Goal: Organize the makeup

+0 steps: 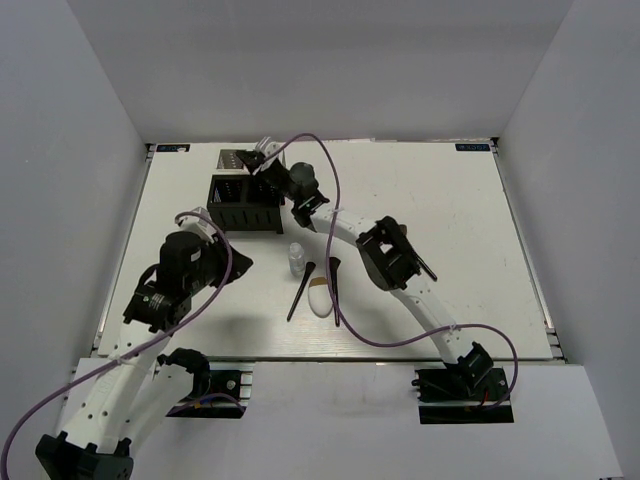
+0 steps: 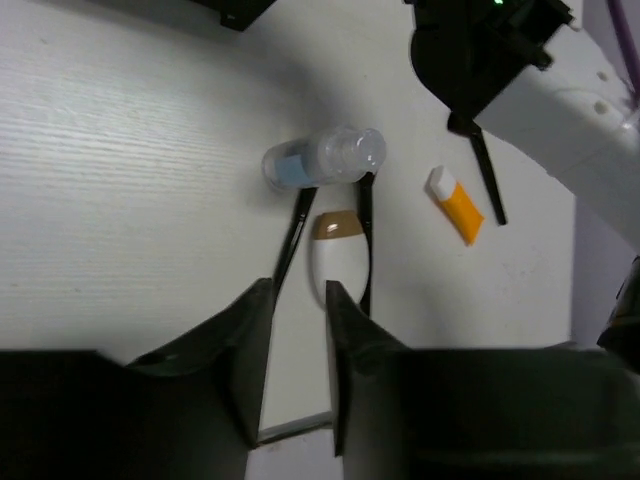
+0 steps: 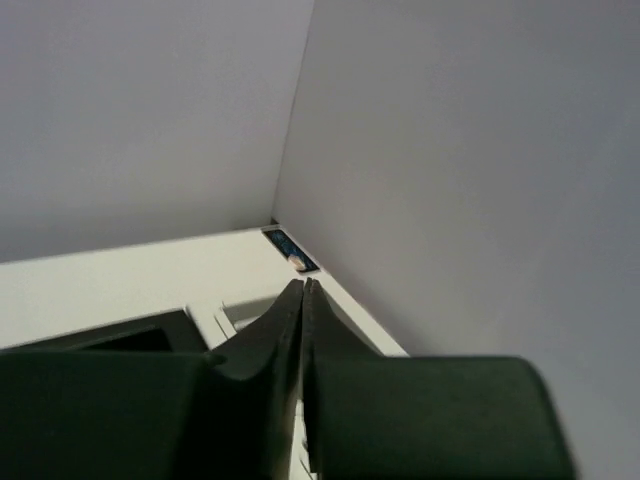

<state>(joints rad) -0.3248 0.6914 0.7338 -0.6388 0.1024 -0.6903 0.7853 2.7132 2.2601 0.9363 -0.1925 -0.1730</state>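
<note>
A tiny clear bottle point(image 1: 297, 258) stands on the white table, with a white egg-shaped, tan-tipped sponge point(image 1: 319, 298) just in front of it, between two black-handled brushes point(image 1: 301, 290) point(image 1: 335, 288). In the left wrist view the bottle point(image 2: 325, 160), sponge point(image 2: 338, 262), brushes point(image 2: 293, 235) and an orange white-capped tube point(image 2: 457, 205) show ahead of the fingers. My left gripper point(image 2: 298, 300) is open and empty, hovering near the sponge; in the top view it point(image 1: 236, 265) is left of the items. My right gripper point(image 3: 303, 288) is shut, raised over the black perforated box point(image 1: 245, 200).
The right arm point(image 1: 390, 255) stretches diagonally across the table over the tube's area. A thin black stick point(image 2: 487, 175) lies beside the tube, partly under that arm. Purple cables loop near both arms. White walls enclose the table.
</note>
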